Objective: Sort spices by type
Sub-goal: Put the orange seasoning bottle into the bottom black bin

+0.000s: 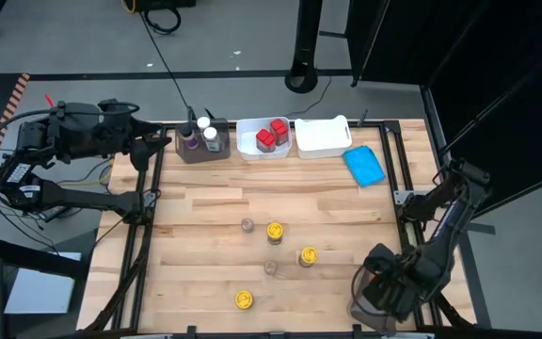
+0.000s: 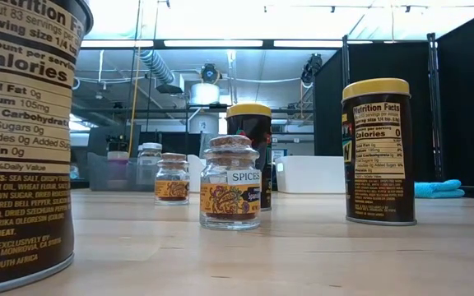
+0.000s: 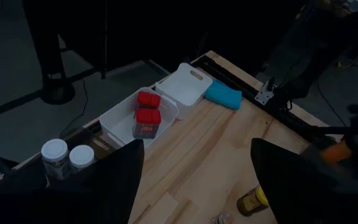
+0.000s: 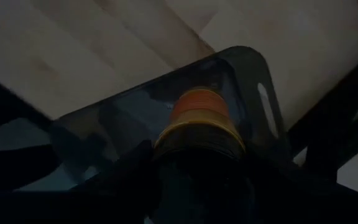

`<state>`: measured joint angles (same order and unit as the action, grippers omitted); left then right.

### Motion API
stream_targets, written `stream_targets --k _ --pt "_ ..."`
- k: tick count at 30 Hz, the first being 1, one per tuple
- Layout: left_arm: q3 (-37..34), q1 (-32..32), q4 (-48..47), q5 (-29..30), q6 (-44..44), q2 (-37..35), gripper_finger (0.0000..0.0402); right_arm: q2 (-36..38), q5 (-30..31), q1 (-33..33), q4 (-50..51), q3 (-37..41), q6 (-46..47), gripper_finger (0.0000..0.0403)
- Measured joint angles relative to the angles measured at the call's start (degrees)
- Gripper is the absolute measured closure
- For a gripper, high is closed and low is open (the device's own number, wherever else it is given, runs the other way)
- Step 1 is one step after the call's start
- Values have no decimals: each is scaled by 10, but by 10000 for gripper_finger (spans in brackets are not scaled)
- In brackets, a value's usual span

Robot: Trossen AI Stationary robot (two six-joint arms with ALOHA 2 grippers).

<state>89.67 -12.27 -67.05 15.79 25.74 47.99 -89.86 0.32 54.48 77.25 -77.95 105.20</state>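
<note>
— Fingers first: what has the right gripper (image 1: 381, 294) got?
— Closed on one orange-capped bottle (image 4: 199, 127), held over a grey bin (image 4: 244, 68) at the worktop's (image 1: 346, 217) near right corner. My guess is that bin is the home for the orange-cap type.
— And the left gripper (image 1: 158, 143)?
— Fingers (image 3: 114, 180) spread wide, nothing between them. It waits off the far left corner, looking across at the tubs.
— Entries, near edge to far?
— Item: one yellow-lid jar (image 1: 244, 299) by the near edge, left of centre. Item: a small clear glass jar (image 1: 270, 267) just beyond it. Item: a second yellow-lid jar (image 1: 308, 255) beside that, to the right. Item: a third yellow-lid jar (image 1: 274, 231) near the middle, with another clear glass jar (image 1: 247, 225) to its left. All upright, apart from one another, unsorted.
— Far edge?
— Grey tub (image 1: 179, 151) holding white-capped jars (image 1: 212, 136). White tub (image 1: 249, 143) holding two red-capped jars (image 1: 272, 134). Second white tub (image 1: 323, 137), contents not visible. Blue cloth (image 1: 364, 165) beside it. Each type seems to get its own container.
— Remaining?
— Judging by the layout, three yellow and two glass.
</note>
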Motion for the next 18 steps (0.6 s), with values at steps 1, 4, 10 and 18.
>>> stream_targets --k 1,4,10,18 --pt "0 0 -1 0 0 0 100 0 -1 -1 -5 10 -2 171" --pt "0 0 -1 0 0 0 100 0 -4 -2 -28 37 -2 171" --pt "0 0 -1 0 0 0 100 0 -4 -2 -94 90 -3 170" --pt "0 0 -1 0 0 0 100 0 -4 -2 -117 124 -2 167"
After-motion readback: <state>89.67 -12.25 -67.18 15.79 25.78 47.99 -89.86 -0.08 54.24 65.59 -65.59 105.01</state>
